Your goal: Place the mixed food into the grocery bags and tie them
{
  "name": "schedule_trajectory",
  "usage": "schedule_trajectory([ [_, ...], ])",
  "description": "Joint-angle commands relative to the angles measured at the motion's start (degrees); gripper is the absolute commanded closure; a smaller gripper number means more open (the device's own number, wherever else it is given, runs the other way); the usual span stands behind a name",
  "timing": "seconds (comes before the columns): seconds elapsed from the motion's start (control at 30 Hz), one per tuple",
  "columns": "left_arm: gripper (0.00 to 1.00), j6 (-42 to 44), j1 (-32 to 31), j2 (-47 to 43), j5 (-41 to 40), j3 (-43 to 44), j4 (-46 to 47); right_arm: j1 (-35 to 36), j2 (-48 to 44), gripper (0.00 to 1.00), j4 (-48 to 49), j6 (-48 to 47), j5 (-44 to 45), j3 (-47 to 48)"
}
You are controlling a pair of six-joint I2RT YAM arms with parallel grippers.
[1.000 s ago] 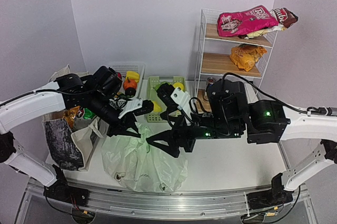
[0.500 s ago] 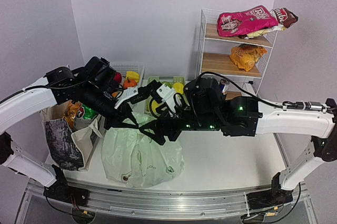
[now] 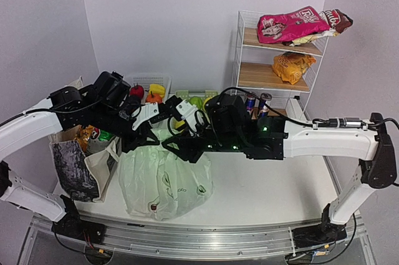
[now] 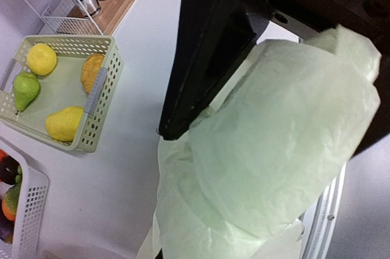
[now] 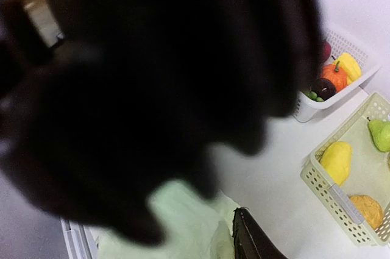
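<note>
The pale-green plastic bag stands bunched on the table, its top pulled up between my two grippers. My left gripper is at the bag's top left and seems shut on it. In the left wrist view the bag covers that gripper's jaws. My right gripper is at the bag's top right with its fingers spread. One of its fingers shows against the bag; the left arm blocks the rest. The beige canvas tote stands at the left with snack packets in it.
A white basket and a green basket of toy fruit stand at the back. A wire shelf at the right holds a pink packet, an orange packet and drink cans. The table's front edge is just below the bag.
</note>
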Motion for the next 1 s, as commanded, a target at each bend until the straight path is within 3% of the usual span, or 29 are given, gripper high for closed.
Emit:
schedule_trajectory([
  [0.0, 1.00, 3.7, -0.8, -4.8, -4.1, -1.2, 10.5, -2.6, 1.3, 0.53, 0.8, 2.4, -0.6, -2.8],
  [0.13, 1.00, 2.7, -0.8, -5.9, -4.7, -1.7, 12.3, -3.6, 1.7, 0.35, 3.9, 4.2, -1.9, -5.6],
  [0.27, 1.00, -0.1, -0.8, -6.1, -1.2, -2.0, 11.1, -3.6, 4.3, 0.34, 7.1, 4.8, -1.8, -4.1],
  [0.43, 1.00, -1.1, -0.8, -5.9, -1.5, -2.5, 9.9, -3.7, 2.8, 0.69, 15.5, 7.8, 2.3, -8.1],
  [0.57, 1.00, -3.8, -0.7, -5.1, -7.3, -2.3, 10.5, -3.8, 0.8, 0.99, 15.8, 10.0, 6.3, -9.5],
  [0.77, 1.00, -5.5, -0.6, -4.0, -20.0, -1.4, 13.2, -3.8, -3.4, 1.00, 8.5, 15.2, 16.8, -12.7],
  [0.97, 1.00, -5.2, -0.5, -3.0, -20.4, 0.3, 12.6, -3.7, -6.2, 1.00, -0.4, 20.1, 21.9, -11.6],
])
